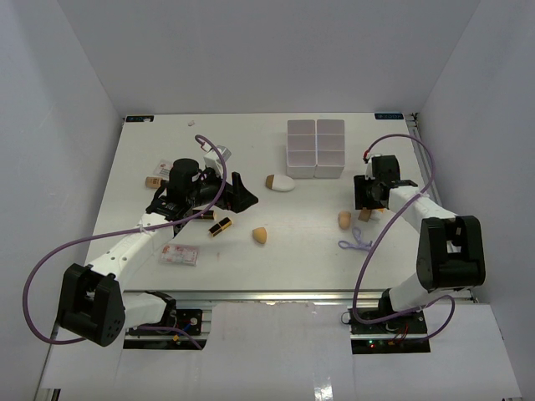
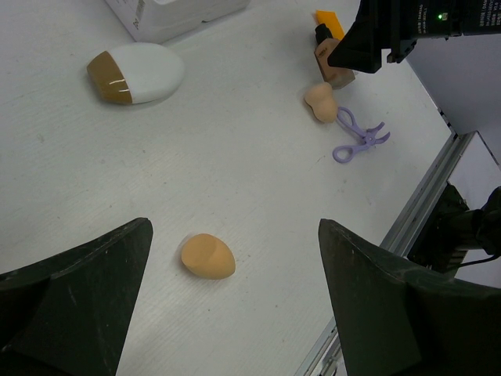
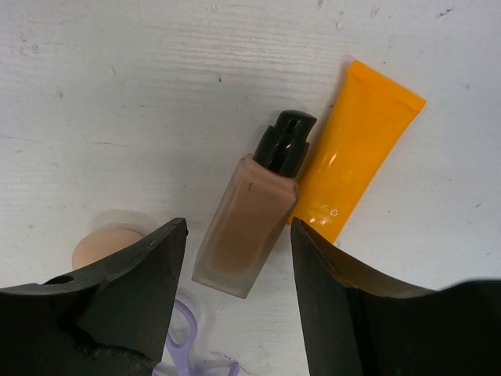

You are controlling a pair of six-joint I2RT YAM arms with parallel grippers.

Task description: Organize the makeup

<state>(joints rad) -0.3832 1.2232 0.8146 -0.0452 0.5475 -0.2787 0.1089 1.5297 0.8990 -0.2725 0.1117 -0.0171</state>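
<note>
My left gripper (image 1: 242,194) (image 2: 235,313) is open and empty above the table, left of a tan egg-shaped sponge (image 1: 261,236) (image 2: 207,256). A white oval piece with a brown tip (image 1: 281,182) (image 2: 137,74) lies beyond it. A black-and-gold lipstick tube (image 1: 220,226) lies near the left arm. My right gripper (image 1: 365,203) (image 3: 239,258) is open, its jaws either side of the base of a tan foundation bottle (image 3: 246,227), with gaps on both sides. An orange tube (image 3: 356,149) lies against the bottle. A second sponge (image 1: 343,220) (image 3: 98,247) and a purple loop (image 1: 355,242) (image 2: 358,138) lie beside it.
The white multi-compartment box (image 1: 316,149) stands at the back centre. A pink packet (image 1: 179,255) lies near the front left and a small item (image 1: 153,180) at the left. The table's front edge with a metal rail (image 2: 423,211) is close to the purple loop.
</note>
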